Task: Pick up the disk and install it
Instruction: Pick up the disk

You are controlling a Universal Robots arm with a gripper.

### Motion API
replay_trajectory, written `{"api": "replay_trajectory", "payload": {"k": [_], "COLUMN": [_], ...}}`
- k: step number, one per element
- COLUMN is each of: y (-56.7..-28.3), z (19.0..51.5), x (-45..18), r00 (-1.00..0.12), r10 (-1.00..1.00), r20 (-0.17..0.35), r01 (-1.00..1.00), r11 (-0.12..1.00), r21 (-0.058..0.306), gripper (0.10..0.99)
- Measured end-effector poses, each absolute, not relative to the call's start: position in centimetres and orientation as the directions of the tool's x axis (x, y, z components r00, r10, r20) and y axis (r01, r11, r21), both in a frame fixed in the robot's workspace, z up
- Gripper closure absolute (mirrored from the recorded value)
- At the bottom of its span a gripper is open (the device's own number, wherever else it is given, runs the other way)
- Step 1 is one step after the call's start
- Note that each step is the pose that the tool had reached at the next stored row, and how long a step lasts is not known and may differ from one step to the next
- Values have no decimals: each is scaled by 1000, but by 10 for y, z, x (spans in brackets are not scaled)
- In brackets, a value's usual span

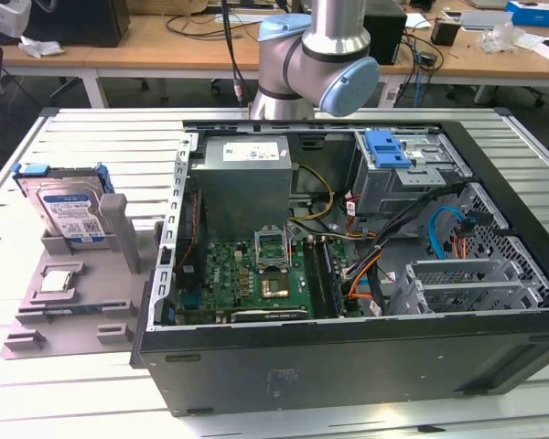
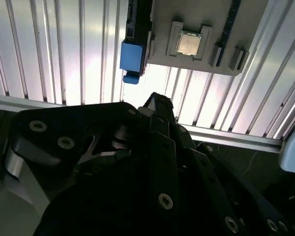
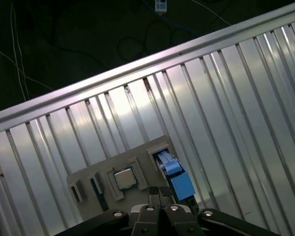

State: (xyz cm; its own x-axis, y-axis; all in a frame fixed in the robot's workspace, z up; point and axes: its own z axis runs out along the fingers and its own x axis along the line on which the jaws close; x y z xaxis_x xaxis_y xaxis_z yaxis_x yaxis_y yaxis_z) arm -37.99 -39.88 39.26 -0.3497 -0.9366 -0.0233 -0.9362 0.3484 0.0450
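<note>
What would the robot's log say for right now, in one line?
stage: before pickup | disk: standing in grey holder | claw: shut, empty, apart from disk | computer case: open

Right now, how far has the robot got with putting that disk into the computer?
Nothing looks done yet. The disk stands upright in its grey holder on the exterior view's left, outside the open computer. The gripper is shut and empty, above the holder's edge in the first wrist view. Picking up and fitting the disk are both left.

Tool [image 3: 160, 191] fingertips together over grey tray [image 3: 87, 176] holding disk [image 3: 176, 176], chip [image 3: 124, 178], on ribbed table [image 3: 226, 108]
</note>
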Motion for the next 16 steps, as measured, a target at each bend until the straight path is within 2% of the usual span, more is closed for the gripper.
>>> {"api": "replay_trajectory", "payload": {"k": [16], "y": [-399], "z": [393], "x": [-380], "r00": [-205], "r10": [-979], "r20": [-23], "r01": [-978], "r11": [204], "r21": [45], "gripper": [980]}}
